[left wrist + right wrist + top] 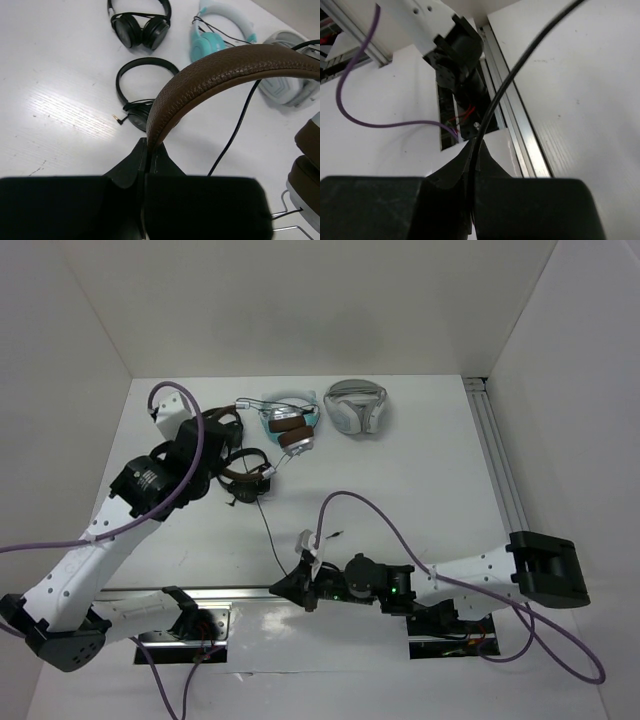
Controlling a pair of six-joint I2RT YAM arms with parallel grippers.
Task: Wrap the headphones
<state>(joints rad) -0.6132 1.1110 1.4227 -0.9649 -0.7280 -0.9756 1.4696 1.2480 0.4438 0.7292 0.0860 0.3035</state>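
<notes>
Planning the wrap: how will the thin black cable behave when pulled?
Probably floppy: the cable curves loosely into the shut right tool. Thin, so it may slip. Pulling could tug the headphones, though the left tool grips them.

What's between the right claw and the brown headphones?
In the top view, only the black cable, stretched over the small black headphones and bare table.
</notes>
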